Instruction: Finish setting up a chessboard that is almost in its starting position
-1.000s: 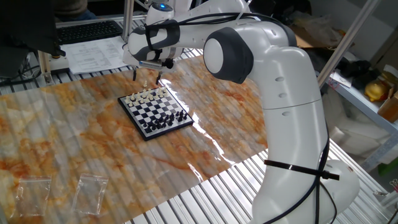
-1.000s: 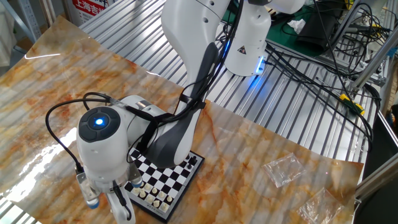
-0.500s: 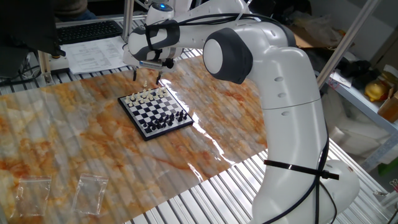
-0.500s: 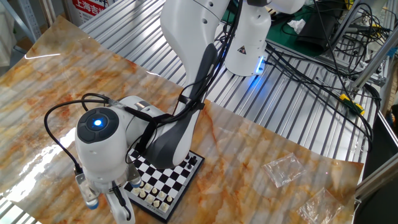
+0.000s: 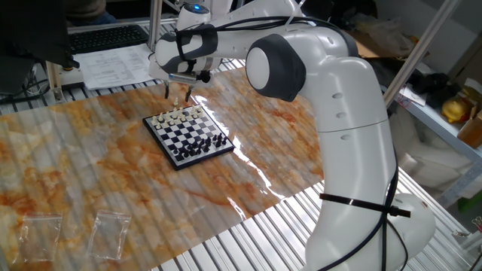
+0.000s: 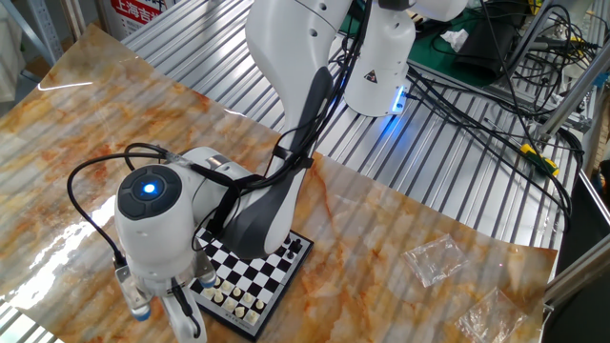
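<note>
— While the arm hovers beyond the far edge of the chessboard (image 5: 188, 134), what do we see changing?

— We see the hand (image 5: 178, 93) narrowing: its two fingers (image 5: 167, 90) stand closer together than half a second ago, though a gap remains. A small cream piece (image 5: 178, 103) seems to stand between them, just off the board's cream side.

— Do we have hold of it?

— Not that we can tell; the jaws look partly open and nothing is lifted.

— And the board?

— It lies flat on the marbled surface (image 5: 90, 165), unmoved, cream row far and black row near. We judge the grasp is beginning, so the stray piece comes next, then its empty square
</note>
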